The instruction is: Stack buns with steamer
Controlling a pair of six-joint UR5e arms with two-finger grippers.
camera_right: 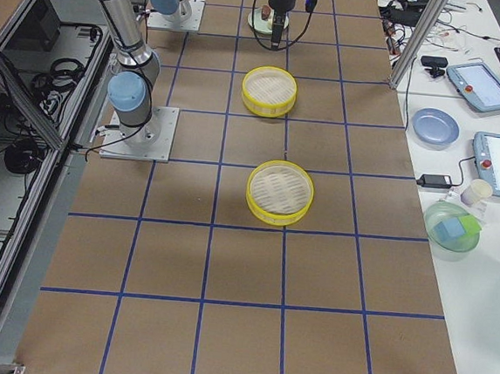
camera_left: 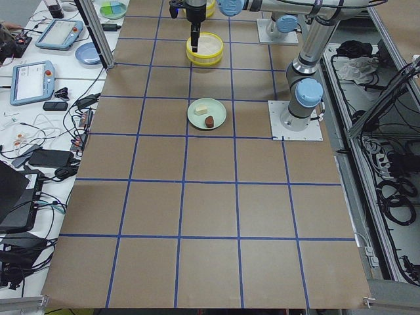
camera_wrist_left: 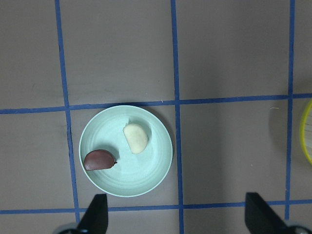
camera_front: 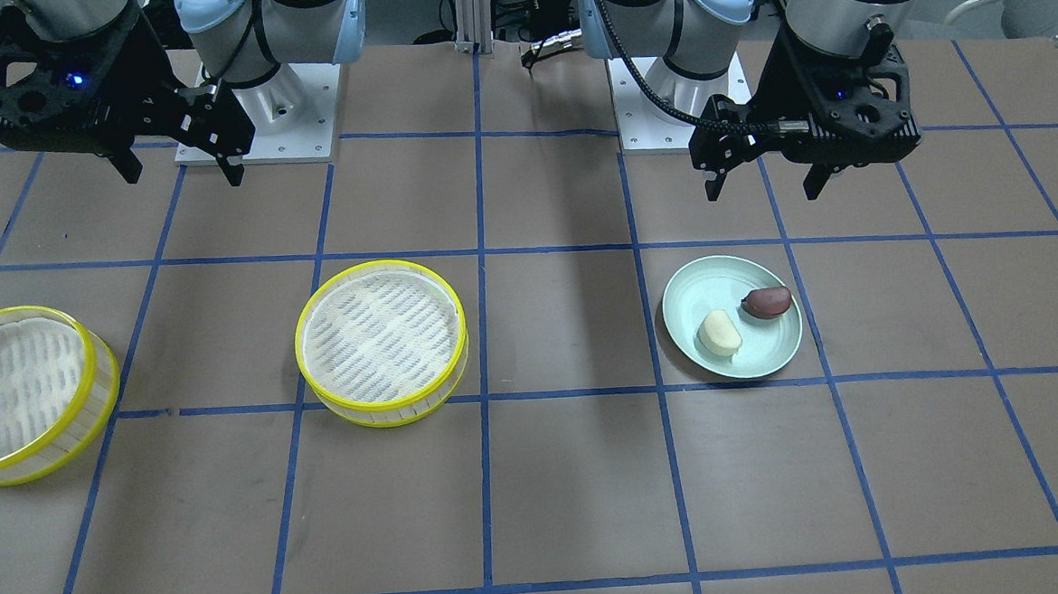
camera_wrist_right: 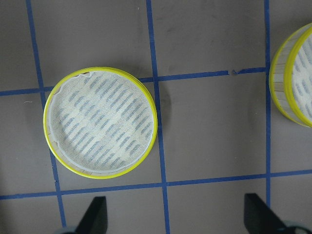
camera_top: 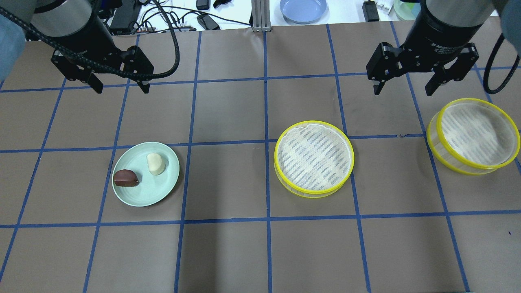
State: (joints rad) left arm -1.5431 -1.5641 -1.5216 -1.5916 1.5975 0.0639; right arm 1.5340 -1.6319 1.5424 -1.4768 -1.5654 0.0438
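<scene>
While cream bun [camera_top: 156, 163] & red-brown bun [camera_top: 125, 178] lie apart on green plate [camera_top: 160, 189], L gripper [camera_top: 122, 89] & R gripper [camera_top: 402, 92] gape wide, empty.

A brown table [camera_top: 228, 114] gridded with blue tape [camera_top: 265, 114] carries a pale green plate [camera_top: 156, 191] on the robot's left, one steamer tray [camera_top: 314, 159] near the middle, and a second tray [camera_top: 474, 135] far right, possibly sitting slightly tilted.

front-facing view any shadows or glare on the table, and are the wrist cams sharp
Front-facing view: soft dark shadow bands across the table, no strong glare. Left wrist view: plate sharp, left pincer blurred at the bottom edge. Right wrist view: steamer tray sharp, right pincer blurred.
</scene>
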